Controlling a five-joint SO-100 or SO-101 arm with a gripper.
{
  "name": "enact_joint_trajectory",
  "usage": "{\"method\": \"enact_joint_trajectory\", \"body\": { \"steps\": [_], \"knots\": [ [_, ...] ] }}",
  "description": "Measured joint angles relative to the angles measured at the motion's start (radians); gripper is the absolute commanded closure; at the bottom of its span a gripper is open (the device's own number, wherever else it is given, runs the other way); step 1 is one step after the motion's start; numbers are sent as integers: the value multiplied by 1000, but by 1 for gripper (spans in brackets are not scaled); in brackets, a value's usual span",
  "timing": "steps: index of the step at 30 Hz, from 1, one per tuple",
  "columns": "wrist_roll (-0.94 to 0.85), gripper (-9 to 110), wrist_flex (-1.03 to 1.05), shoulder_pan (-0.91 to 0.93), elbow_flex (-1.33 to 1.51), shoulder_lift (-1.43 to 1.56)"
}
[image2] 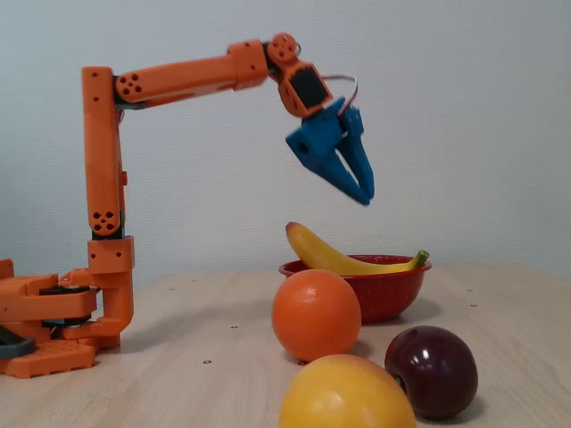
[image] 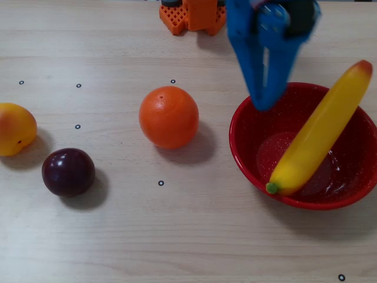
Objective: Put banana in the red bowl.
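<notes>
- We see the banana [image: 318, 132] lying in the red bowl [image: 247, 154], which sits at about 3 o'clock on the table [image: 177, 236] in the overhead view.
- Its green stem tip rests low near the bowl's 7 o'clock rim, and its reddish end sticks out past the rim at about 1 o'clock.
- In the fixed view the banana [image2: 326, 254] arches over the bowl's [image2: 393, 290] left rim, with the stem poking above the right rim.
- The blue gripper [image2: 363, 194] hangs in the air well above the bowl, touching nothing; overhead, its tips [image: 263, 105] lie over the bowl's 11 o'clock rim.
- We see its two fingers drawn nearly together at the tips, with nothing between them.
- An orange [image: 169, 117] sits near the table's centre, left of the bowl.
- A dark plum [image: 68, 171] and a yellow-orange fruit [image: 16, 128] lie toward 9 o'clock, near each other.
- The arm's orange base [image: 194, 15] stands at 12 o'clock.
</notes>
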Motion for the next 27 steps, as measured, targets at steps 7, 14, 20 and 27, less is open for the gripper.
{"method": "enact_joint_trajectory", "body": {
  "steps": [7,14,20,27],
  "knots": [
    [21,102,29,97,86,161],
    [41,102,29,132,290,376],
    [51,102,29,147,492,609],
    [80,102,51,149,721,865]
  ]
}}
